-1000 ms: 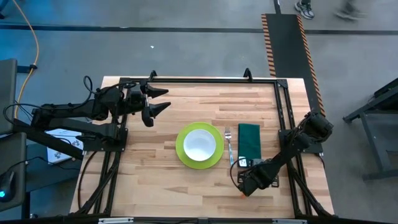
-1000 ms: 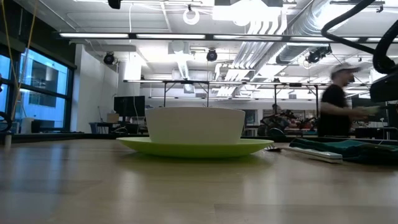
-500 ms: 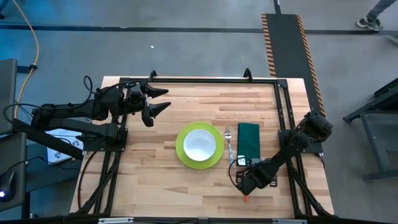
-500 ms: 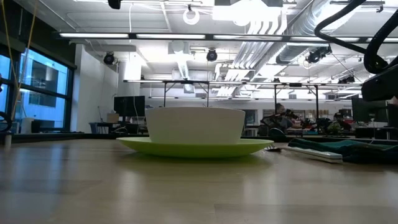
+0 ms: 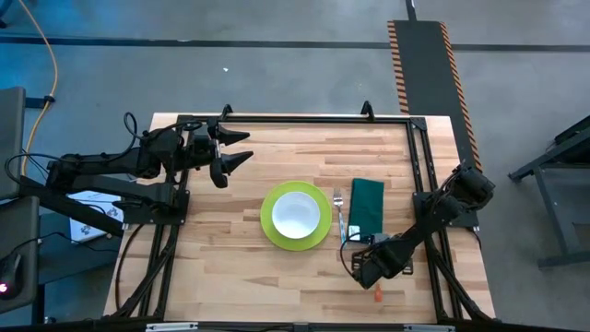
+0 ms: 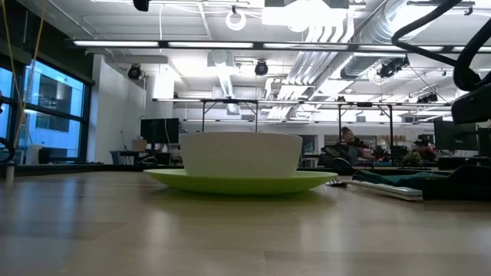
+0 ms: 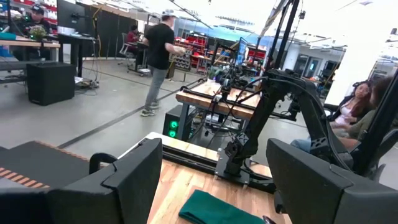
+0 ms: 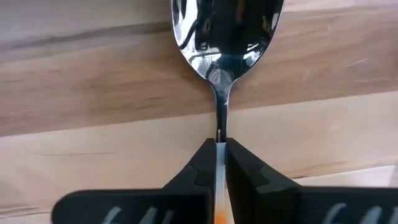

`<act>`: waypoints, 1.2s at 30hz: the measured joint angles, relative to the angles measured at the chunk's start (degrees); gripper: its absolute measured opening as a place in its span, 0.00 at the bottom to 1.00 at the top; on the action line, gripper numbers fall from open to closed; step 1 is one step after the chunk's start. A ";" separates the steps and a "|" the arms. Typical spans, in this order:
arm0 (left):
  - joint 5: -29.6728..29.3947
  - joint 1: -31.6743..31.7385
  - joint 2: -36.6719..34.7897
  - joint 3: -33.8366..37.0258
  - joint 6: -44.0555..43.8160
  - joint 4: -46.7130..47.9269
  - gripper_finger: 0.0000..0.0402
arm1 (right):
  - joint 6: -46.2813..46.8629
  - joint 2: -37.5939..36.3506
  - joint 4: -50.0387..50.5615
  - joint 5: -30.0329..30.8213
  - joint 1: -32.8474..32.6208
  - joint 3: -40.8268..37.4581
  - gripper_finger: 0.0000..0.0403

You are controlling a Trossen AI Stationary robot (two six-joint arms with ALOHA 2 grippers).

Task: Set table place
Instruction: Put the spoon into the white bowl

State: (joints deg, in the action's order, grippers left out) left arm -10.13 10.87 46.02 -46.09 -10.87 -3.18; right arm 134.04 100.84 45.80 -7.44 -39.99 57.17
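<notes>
A white bowl (image 5: 296, 213) stands on a lime-green plate (image 5: 273, 232) at the table's middle. To their right, a silver fork (image 5: 339, 214) and a dark green napkin (image 5: 367, 207) lie on the wood. Near the front right my right gripper (image 5: 369, 266) is low over the table, shut on the spoon (image 8: 224, 28). The spoon's orange handle end (image 5: 377, 295) sticks out on the near side. My left gripper (image 5: 236, 148) hangs open at the far left, with nothing between its fingers. My right gripper pinches the spoon's thin silver neck (image 8: 221, 124) between its two fingertips (image 8: 205, 168), just behind the spoon's bowl. The fingers slant down from above, one on each side of the stem. The orange handle runs back between them. The spoon's hollow faces up, close over the wood.
A black metal frame (image 5: 417, 175) edges the table, and the arm bases stand at both sides. Bare wood lies left of the plate and along the near edge. In the room beyond the table there are people, benches and another robot rig (image 7: 273, 118).
My right gripper has shut on the spoon's neck. The orange handle end now shows farther toward the table's right edge than before.
</notes>
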 joint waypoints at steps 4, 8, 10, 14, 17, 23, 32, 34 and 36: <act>0.00 0.00 0.00 0.00 0.00 0.00 0.69 | 0.11 -0.07 -0.60 -1.33 -1.12 0.00 0.01; 0.00 0.00 0.00 0.00 0.02 0.00 0.69 | 0.48 -1.16 -1.29 -2.12 -2.73 0.57 0.01; 0.00 0.00 0.00 0.00 0.02 0.00 0.69 | -0.05 -1.91 0.34 -2.12 -3.65 1.91 0.00; 0.00 0.00 0.00 0.00 0.04 0.00 0.69 | -4.38 -4.52 3.23 -2.14 -5.42 4.74 0.00; -0.01 0.00 0.00 0.00 0.07 0.00 0.69 | -9.61 -7.41 4.67 -2.19 -6.18 5.98 0.00; 0.00 0.00 0.00 0.00 0.06 0.00 0.69 | -23.26 -14.90 5.38 -2.26 -5.15 6.88 0.00; 12.51 -0.02 -0.02 0.00 -5.57 0.14 0.69 | -47.44 -23.76 6.01 -1.59 6.78 6.95 0.00; 17.68 -0.02 -0.04 0.00 -8.28 0.42 0.69 | -52.97 -24.08 5.80 -1.47 10.75 6.95 0.00; 22.50 -0.02 -0.04 0.00 -11.20 0.82 0.69 | -58.57 -24.11 4.91 -1.80 14.64 6.95 0.00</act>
State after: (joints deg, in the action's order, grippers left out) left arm 12.37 10.85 45.98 -46.09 -22.07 -2.36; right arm 75.47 76.73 50.71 -9.24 -25.35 64.12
